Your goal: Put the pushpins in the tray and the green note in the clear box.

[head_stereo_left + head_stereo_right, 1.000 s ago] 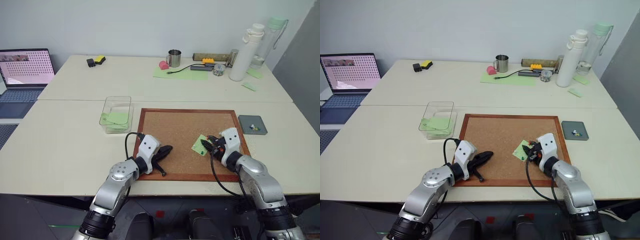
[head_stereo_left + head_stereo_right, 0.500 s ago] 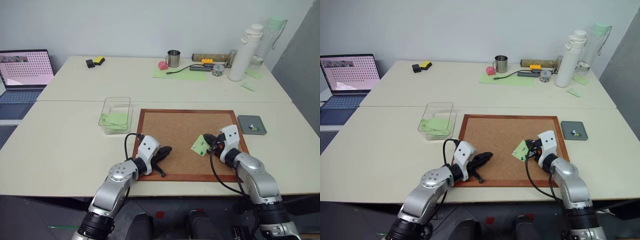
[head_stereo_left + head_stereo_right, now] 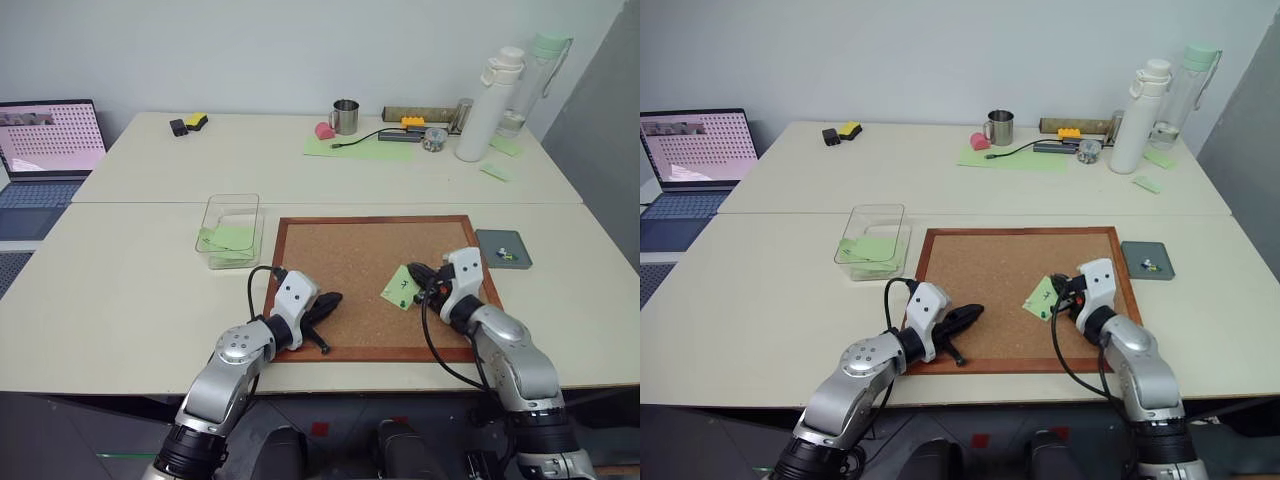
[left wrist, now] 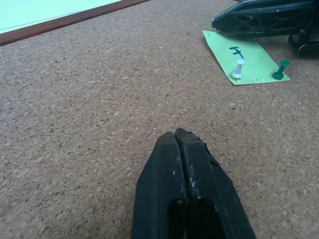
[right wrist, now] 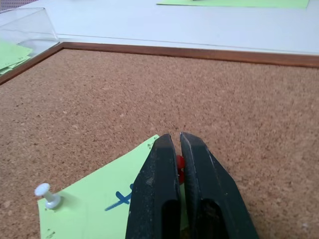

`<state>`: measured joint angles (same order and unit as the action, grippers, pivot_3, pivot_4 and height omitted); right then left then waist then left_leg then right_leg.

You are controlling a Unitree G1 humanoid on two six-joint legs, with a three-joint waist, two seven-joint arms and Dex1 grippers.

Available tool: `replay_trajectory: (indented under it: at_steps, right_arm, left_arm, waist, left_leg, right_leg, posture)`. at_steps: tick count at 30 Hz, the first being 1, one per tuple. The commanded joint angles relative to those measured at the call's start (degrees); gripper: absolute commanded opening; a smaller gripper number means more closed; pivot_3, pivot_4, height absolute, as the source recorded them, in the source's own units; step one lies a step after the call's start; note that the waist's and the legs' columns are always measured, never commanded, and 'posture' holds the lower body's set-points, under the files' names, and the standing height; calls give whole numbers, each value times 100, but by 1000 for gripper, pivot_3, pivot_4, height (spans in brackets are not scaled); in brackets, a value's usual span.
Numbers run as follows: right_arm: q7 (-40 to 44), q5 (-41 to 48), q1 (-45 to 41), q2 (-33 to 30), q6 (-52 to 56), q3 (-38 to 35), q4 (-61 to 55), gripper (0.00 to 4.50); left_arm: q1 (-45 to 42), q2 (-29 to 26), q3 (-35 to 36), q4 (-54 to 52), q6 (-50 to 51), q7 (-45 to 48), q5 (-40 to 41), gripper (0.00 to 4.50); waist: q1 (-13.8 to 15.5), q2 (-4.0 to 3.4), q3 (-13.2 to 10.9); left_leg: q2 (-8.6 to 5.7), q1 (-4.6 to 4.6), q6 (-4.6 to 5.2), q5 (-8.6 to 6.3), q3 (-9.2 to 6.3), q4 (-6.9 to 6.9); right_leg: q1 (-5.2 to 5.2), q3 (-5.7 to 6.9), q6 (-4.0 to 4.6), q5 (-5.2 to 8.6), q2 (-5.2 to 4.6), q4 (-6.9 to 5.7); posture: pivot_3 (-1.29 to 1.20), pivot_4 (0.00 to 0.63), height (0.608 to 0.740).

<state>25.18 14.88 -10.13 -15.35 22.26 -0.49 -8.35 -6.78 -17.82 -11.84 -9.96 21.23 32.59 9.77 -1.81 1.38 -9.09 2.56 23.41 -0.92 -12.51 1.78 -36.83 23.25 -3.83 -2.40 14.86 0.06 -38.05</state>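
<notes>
At the far left of your counter (image 3: 130, 290) stands an open laptop (image 3: 50, 140). Next comes the clear box (image 3: 232, 230), just off the left edge of the cork board (image 3: 350, 270), with plain green slips (image 3: 230, 238) lying inside it.

Your left gripper (image 4: 185, 144) rests low over the near left part of the cork board, its jaws pressed together with nothing between them.

Right of the board's middle you have the green note (image 3: 401, 290), lying on the cork with its dark scribble facing up. In the left wrist view a white pushpin (image 4: 238, 69) and a green pushpin (image 4: 280, 70) stand in the note's near edge.

Your right gripper (image 5: 175, 149) sits over the note's right side, its jaws narrowed onto a red pushpin (image 5: 180, 167) whose head shows in the slit between them. The right wrist view also gives you the white pushpin at one corner of the note.

Past the board's right edge lies the tray (image 3: 503, 247), apart from the frame, with small pins already in it; their colours are blue, white and yellow-green.

Along the back of the counter, toward the right, stand a metal mug (image 3: 347, 116) and a white bottle (image 3: 483, 105).
</notes>
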Motion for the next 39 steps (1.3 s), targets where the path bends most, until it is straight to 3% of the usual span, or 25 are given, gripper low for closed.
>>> replay_trajectory:
  at_steps: [1,9,17,23,32,39]
  right_arm:
    - [78,206,89,-113,164,-100,-570,64]
    - [28,583,-11,-214,561,-421,-815,64]
    - [177,307,-124,-601,410,-294,-752,64]
    - [-210,485,-331,-352,383,-668,-594,64]
    - [-1214,-289,-1488,-992,-312,-1483,1901,64]
    - [-935,-236,-2299,-1231,-797,-1659,3833,64]
  left_arm:
    - [122,-36,1,172,142,-48,-54,0]
    - [84,-49,5,218,129,-56,-68,0]
    - [100,-39,-39,234,102,-45,-79,0]
    - [113,-28,-41,219,110,-58,-76,0]
    - [93,-32,-48,249,80,-56,-77,0]
    - [127,-64,-18,220,65,-51,-72,0]
  waist:
    - [0,-1,1]
    - [1,-1,1]
    - [1,-2,2]
    - [1,-3,2]
    - [1,-6,3]
    - [-13,-16,3]
  left_leg:
    - [0,0,0,0,0,0]
    - [2,-1,0,0,-1,1]
    - [0,-2,0,0,2,1]
    - [1,-3,0,0,1,2]
    - [-5,-6,0,0,14,7]
    - [-4,-22,1,0,21,16]
  right_leg:
    - [0,0,-5,3,0,0]
    - [0,-3,-6,5,-1,0]
    - [-1,-3,-7,6,-1,1]
    - [0,-6,-8,7,-1,1]
    - [0,-13,-7,6,-3,4]
    - [-6,-22,-3,5,0,3]
  posture:
    - [0,150,740]
    - [0,150,740]
    - [0,150,740]
    - [0,150,740]
    - [0,150,740]
    - [0,150,740]
